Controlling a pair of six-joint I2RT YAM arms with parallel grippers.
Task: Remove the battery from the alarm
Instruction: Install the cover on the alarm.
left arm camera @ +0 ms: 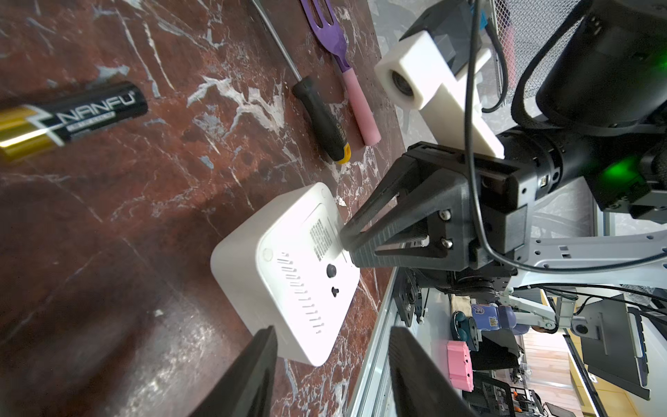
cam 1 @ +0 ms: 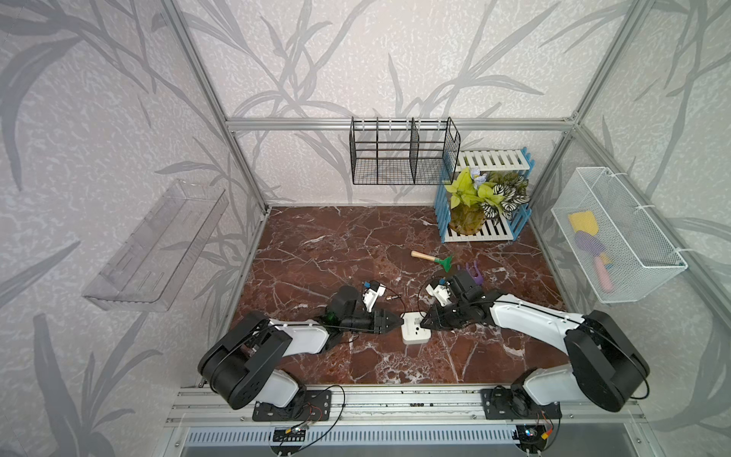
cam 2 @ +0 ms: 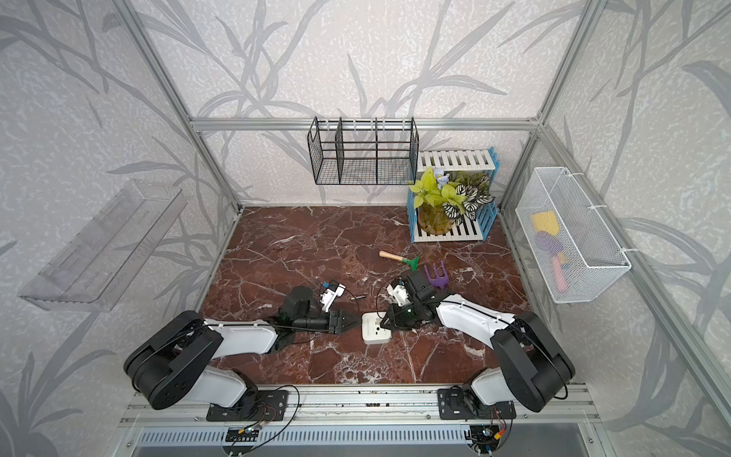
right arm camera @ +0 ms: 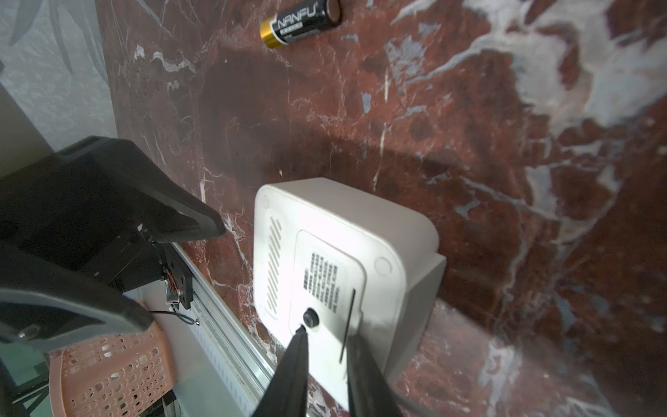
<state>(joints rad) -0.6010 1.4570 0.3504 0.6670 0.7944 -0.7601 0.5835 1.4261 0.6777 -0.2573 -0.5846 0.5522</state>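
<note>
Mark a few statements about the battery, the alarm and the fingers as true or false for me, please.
1. The battery lies on the marble table, apart from the alarm. True.
2. The alarm stands upright, face showing. False: it lies back up.
3. The left fingers are clamped on the alarm. False: they stand apart, not closed on it.
4. The right fingers touch the alarm's back. True.
5. The right fingers hold the screwdriver. False: it lies on the table beside the purple fork.
</note>
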